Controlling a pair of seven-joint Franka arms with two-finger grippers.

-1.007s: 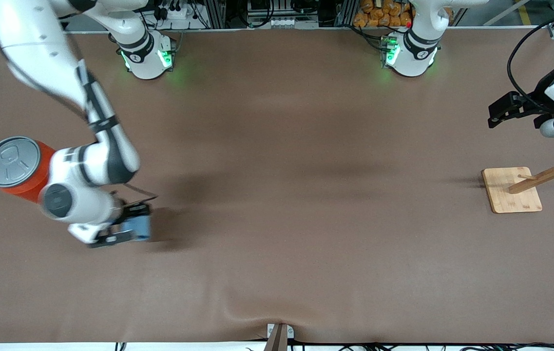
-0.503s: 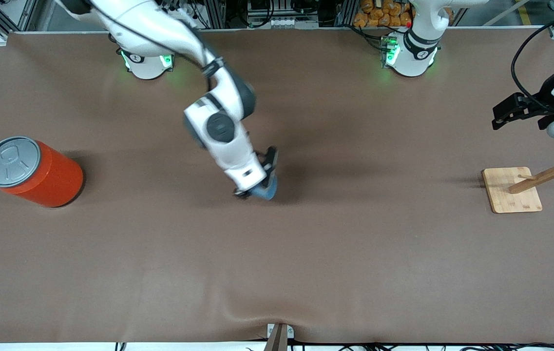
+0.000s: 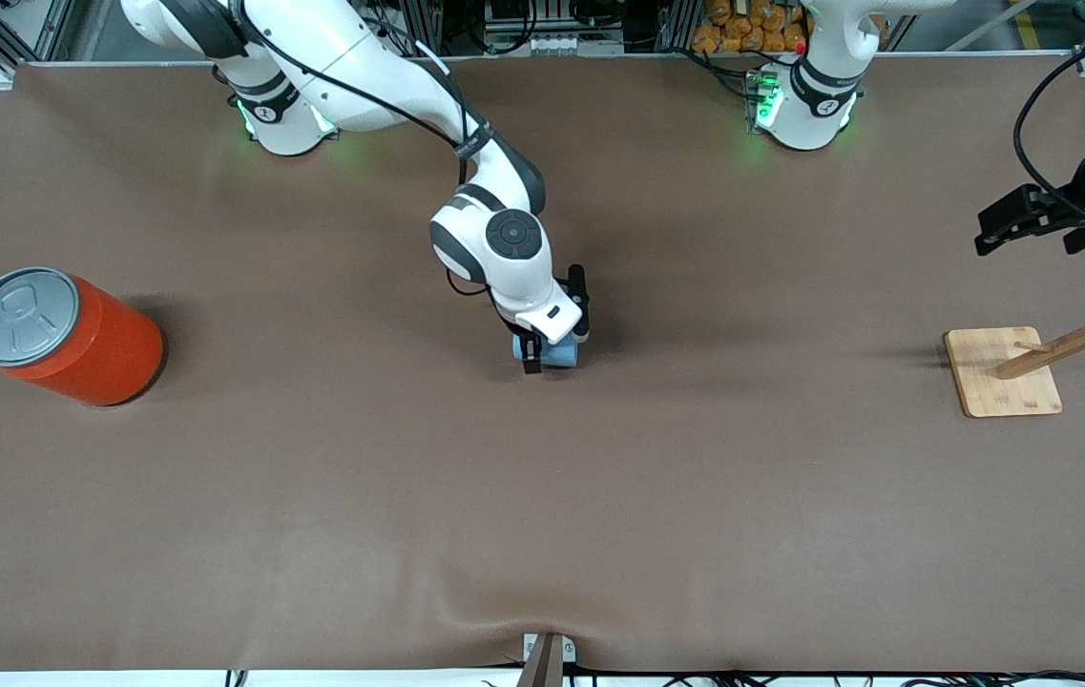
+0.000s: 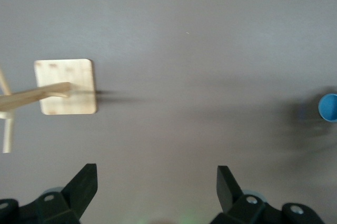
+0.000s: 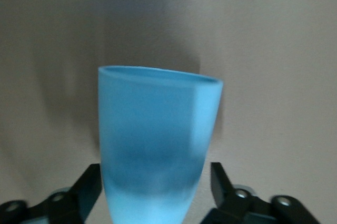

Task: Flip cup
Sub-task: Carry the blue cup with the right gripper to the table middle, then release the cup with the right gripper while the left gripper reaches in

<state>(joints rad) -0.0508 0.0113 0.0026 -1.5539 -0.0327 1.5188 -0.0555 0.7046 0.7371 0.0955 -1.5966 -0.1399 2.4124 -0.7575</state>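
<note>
Mid-table, on the brown cloth-covered table, sits the small light-blue tapered plastic cup, lying on its side, the deeper blue of its inside showing in the left wrist view. Right gripper is low at the cup, one black finger on each flank; in the right wrist view both fingers stand just off the cup's sides, a thin gap each way, so jaws apart and not clamping. Whether the cup rests fully on the cloth cannot be told.

Left gripper hangs in the air at the left arm's end of the table, over the cloth beside the wooden peg rack on a square bamboo base; fingers wide apart, nothing between them, arm waiting.

Large orange can with grey lid stands upright at the right arm's end, well apart from the cup.
</note>
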